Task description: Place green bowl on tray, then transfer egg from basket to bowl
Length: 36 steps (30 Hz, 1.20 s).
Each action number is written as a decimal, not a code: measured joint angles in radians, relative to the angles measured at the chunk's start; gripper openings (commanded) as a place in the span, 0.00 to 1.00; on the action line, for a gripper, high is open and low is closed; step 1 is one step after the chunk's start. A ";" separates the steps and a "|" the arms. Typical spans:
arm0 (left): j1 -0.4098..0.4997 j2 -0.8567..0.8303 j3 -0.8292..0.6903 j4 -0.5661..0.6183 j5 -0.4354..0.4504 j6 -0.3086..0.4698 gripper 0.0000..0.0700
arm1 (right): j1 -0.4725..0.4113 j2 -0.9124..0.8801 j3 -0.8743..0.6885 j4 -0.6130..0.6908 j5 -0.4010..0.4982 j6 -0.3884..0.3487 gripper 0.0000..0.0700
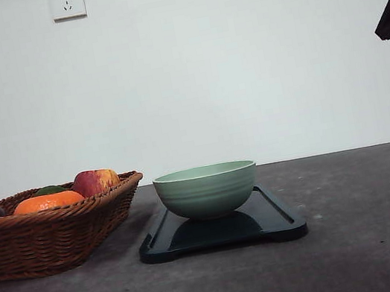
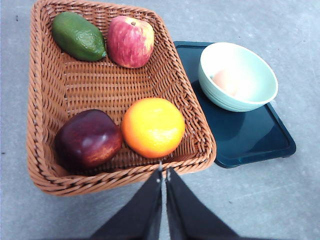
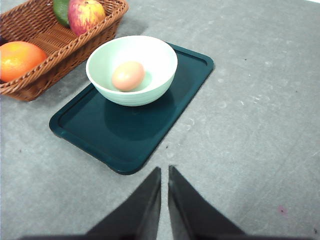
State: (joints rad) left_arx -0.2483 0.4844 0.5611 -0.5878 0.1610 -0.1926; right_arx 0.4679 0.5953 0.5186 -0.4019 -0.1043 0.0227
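Above the near rim of the basket (image 2: pixel 120 175), my left gripper (image 2: pixel 163 175) hangs with its fingers pressed together, holding nothing. My right gripper (image 3: pixel 164 172) is likewise drawn closed and empty over bare table (image 3: pixel 250 125), just off the tray's near edge.

Outward from there, the tray (image 3: pixel 125 135) lies beside the basket, and the green bowl (image 3: pixel 132 67) sits at about the middle of the tray. My right wrist camera looks down into the bowl and shows the egg (image 3: pixel 128 75) resting at its bottom; my left wrist camera gives only a washed-out pale shape there, and from the front the bowl's wall (image 1: pixel 207 189) hides the egg.

Inside the basket I see an orange (image 2: pixel 153 127) and a dark red apple (image 2: pixel 89 138) at the near end, a green avocado (image 2: pixel 78 36) and a red-yellow apple (image 2: pixel 131 41) at the far end.

I can read no brand, label or writing on anything. The front camera alone shows two wall sockets (image 1: pixel 67 2) behind the basket and tray.
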 measured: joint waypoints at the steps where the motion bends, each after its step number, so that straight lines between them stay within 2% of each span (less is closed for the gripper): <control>1: 0.011 -0.008 -0.008 0.015 0.000 0.006 0.00 | 0.000 0.000 0.000 0.000 0.000 0.000 0.02; 11: 0.176 -0.251 -0.308 0.332 -0.001 0.021 0.00 | 0.000 0.000 0.000 0.000 0.000 0.000 0.02; 22: 0.227 -0.477 -0.506 0.355 -0.003 0.038 0.00 | 0.000 0.000 0.000 0.000 0.000 0.000 0.02; 26: 0.234 -0.479 -0.527 0.412 -0.006 0.065 0.00 | 0.000 0.000 0.000 0.001 0.000 0.000 0.02; 36: 0.234 -0.479 -0.528 0.416 -0.006 0.077 0.00 | 0.000 0.000 0.000 0.001 0.000 0.000 0.02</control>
State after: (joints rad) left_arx -0.0139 0.0051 0.0326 -0.1722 0.1553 -0.1154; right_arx 0.4679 0.5953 0.5186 -0.4007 -0.1043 0.0227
